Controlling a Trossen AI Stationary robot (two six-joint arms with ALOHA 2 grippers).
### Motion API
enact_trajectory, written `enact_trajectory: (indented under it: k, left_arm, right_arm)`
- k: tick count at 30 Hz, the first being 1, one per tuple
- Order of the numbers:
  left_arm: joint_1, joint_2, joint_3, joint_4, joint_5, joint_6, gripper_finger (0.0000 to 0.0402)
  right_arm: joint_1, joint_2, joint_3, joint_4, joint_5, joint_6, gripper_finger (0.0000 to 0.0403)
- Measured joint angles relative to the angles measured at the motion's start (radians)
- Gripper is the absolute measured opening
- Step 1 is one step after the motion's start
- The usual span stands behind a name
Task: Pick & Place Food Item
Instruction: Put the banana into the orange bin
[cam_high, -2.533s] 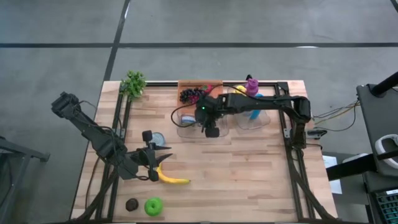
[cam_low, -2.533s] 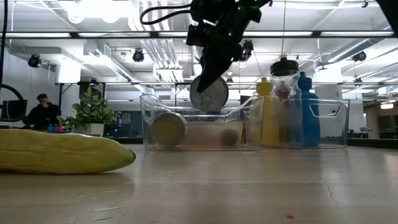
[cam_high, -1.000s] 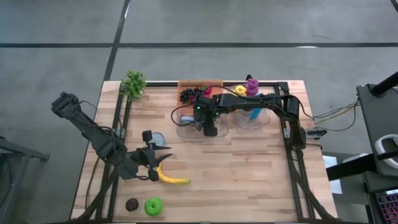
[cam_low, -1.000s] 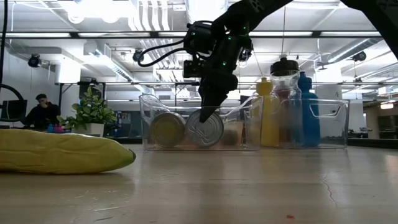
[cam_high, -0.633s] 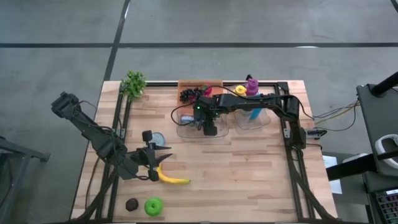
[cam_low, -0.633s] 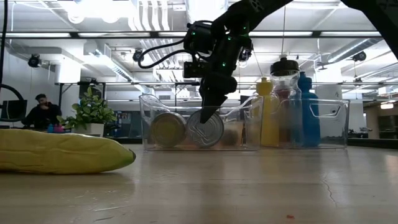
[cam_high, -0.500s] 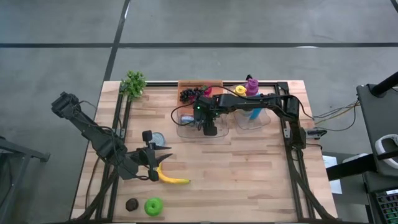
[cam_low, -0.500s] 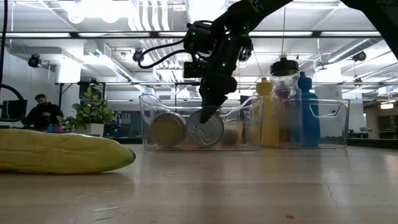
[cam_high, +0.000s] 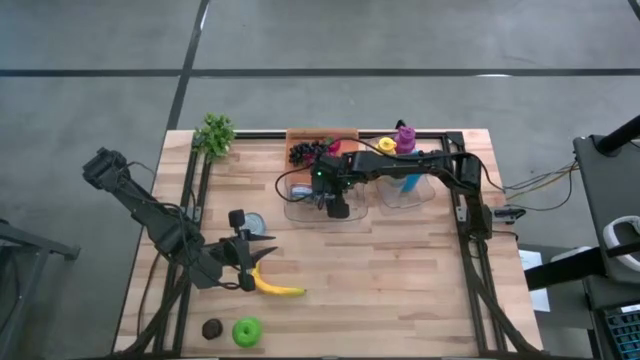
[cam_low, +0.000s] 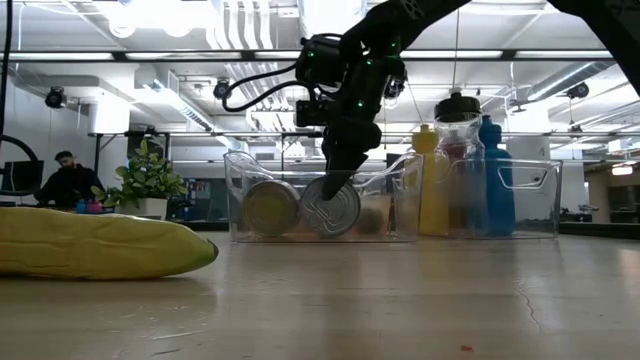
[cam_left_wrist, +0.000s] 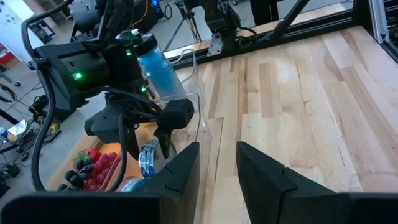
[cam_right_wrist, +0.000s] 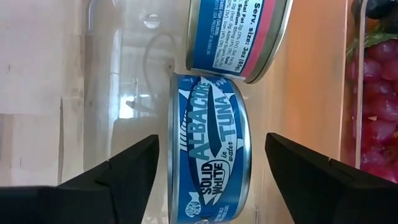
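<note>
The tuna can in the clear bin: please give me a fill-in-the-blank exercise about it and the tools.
1. The right tool has its fingers ____ on either side of the tuna can.
2. The tuna can stands inside the clear ____.
3. Beside the left tool lies a yellow ____.

Missing words: open; bin; banana

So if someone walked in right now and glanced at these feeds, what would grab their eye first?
Probably the right gripper reaching down into the clear bin at the table's far side, its fingers spread either side of a blue albacore tuna can standing on edge beside a second can. Next, the yellow banana near the table's front, just ahead of the waiting left gripper.
</note>
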Motion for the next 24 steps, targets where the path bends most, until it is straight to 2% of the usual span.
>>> enact_trajectory:
  k: [13,19,24]
  left_arm:
    - [0.0,0.0,0.0,-0.001,0.0,0.0,0.0106]
    - [0.0,0.0,0.0,-0.006,0.0,0.0,0.0106]
    - [0.0,0.0,0.0,-0.008,0.0,0.0,0.0106]
  right_arm:
    - [0.0,-0.075,0.0,-0.045,-0.001,0.008,0.0316]
    - [0.007,-0.162,0.0,-0.055,-0.002,0.018,0.031]
    - [0.057,-0.238,0.0,-0.059,0.0,0.043,0.0301]
